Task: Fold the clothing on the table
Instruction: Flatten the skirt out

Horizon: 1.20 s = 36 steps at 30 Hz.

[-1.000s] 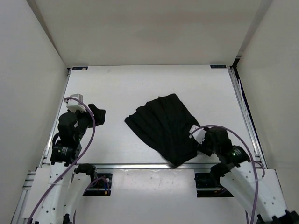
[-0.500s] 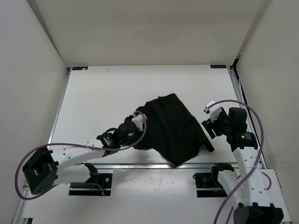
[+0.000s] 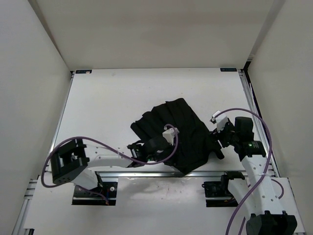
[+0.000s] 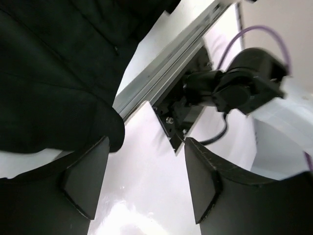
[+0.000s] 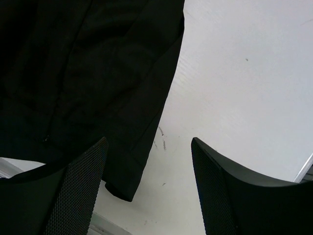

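Black clothing (image 3: 176, 132) on table (image 3: 112, 98) | wrist views alone show: left hand (image 4: 145, 147), right hand (image 5: 147, 147) spread, gripping nothing

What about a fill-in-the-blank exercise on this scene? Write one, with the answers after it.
1. The clothing lying on the white table is ___ in colour.
2. The left gripper has its jaws ___.
3. The right gripper grips ___.
4. In the top view, the right gripper sits at the clothing's ___ side.

Answers: black; open; nothing; right.
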Available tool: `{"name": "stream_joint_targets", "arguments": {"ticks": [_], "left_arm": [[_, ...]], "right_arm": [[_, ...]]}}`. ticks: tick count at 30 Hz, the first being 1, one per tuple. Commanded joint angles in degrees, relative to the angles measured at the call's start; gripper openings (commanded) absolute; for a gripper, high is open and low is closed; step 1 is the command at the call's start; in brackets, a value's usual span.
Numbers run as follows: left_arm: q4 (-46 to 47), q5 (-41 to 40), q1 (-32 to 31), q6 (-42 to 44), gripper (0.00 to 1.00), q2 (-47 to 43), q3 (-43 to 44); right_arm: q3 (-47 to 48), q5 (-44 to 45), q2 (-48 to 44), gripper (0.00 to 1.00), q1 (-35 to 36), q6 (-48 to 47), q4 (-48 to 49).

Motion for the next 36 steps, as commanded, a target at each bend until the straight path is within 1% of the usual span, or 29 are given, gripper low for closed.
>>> {"name": "stream_joint_targets", "arguments": {"ticks": [1, 4, 6, 10, 15, 16, 20, 21, 22, 25, 26, 28, 29, 31, 32, 33, 34, 36], "left_arm": [[0.52, -1.38, -2.41, -0.48, 0.74, 4.39, 4.40], [-0.62, -1.82, -2.60, 0.57, 0.77, 7.82, 6.43], [-3.25, -2.88, -2.77, 1.19, 0.78, 9.58, 8.10], [-6.69, -5.07, -2.25, 3.12, 0.77, 9.67, 9.07], [-10.82, -5.69, -1.54, 5.41, 0.70, 10.72, 11.18], [-11.08, -5.69, -1.37, 5.85, 0.69, 10.99, 11.71], [-12.32, -5.87, -1.80, 7.08, 0.69, 13.36, 12.94], [-12.32, -5.43, -1.80, 7.17, 0.72, 13.97, 13.03], [-14.32, -5.86, -2.24, 7.34, 0.72, 14.59, 13.29], [-15.74, -5.52, -2.24, 7.87, 0.74, 16.35, 14.17], [-16.09, -5.86, -2.16, 8.48, 0.74, 16.70, 14.35], [-16.80, -5.78, -1.72, 8.66, 0.72, 17.84, 14.44], [-17.32, -5.43, -1.63, 9.27, 0.70, 18.11, 14.44], [-17.85, -5.43, -1.80, 9.37, 0.58, 18.90, 14.87], [-17.94, -5.34, -1.54, 9.80, 0.37, 18.81, 15.05], [-18.12, -5.08, -1.37, 9.81, 0.03, 18.90, 15.23], [-19.51, -7.08, -1.54, 10.15, 0.00, 16.90, 14.53], [-22.06, -10.78, -1.89, 10.94, 0.00, 14.25, 14.70]], "right_arm": [[-1.36, -2.07, -1.81, 0.74, -1.75, -0.41, 0.02], [-2.15, -2.51, -3.48, 0.74, -2.55, -1.38, -1.12], [-1.80, -2.60, -4.45, 0.74, -2.54, -2.08, -2.44], [-2.59, -2.08, -6.90, 0.74, -3.78, -2.79, -3.15], [-3.73, -1.46, -8.05, 0.74, -2.98, -2.44, -3.32], [-3.73, -1.46, -8.23, 0.74, -1.59, -2.09, -3.06], [-3.64, -1.02, -8.06, 0.74, -1.58, -1.39, -3.32], [-3.56, -1.28, -8.32, 0.74, -1.32, -0.95, -3.24], [-3.47, -1.02, -8.32, 0.74, -1.05, -1.38, -3.58], [-3.47, -2.24, -8.32, 0.74, -2.54, -2.09, -4.02], [-3.38, -2.51, -8.40, 0.74, -2.55, -2.78, -4.29], [-3.12, -2.78, -8.41, 0.74, -4.73, -3.75, -4.99], [-3.29, -2.86, -8.49, 0.74, -4.92, -3.93, -4.73], [-3.64, -2.69, -8.93, 0.74, -4.92, -3.41, -4.47], [-3.47, -2.60, -9.19, 0.74, -4.57, -3.75, -4.29], [-3.47, -2.51, -9.37, 0.74, -4.65, -3.41, -4.46], [-4.69, -1.29, -9.20, 0.74, -3.96, -3.06, -3.86], [-5.22, 0.38, -9.81, 0.74, -3.52, -3.84, -3.24]]}}
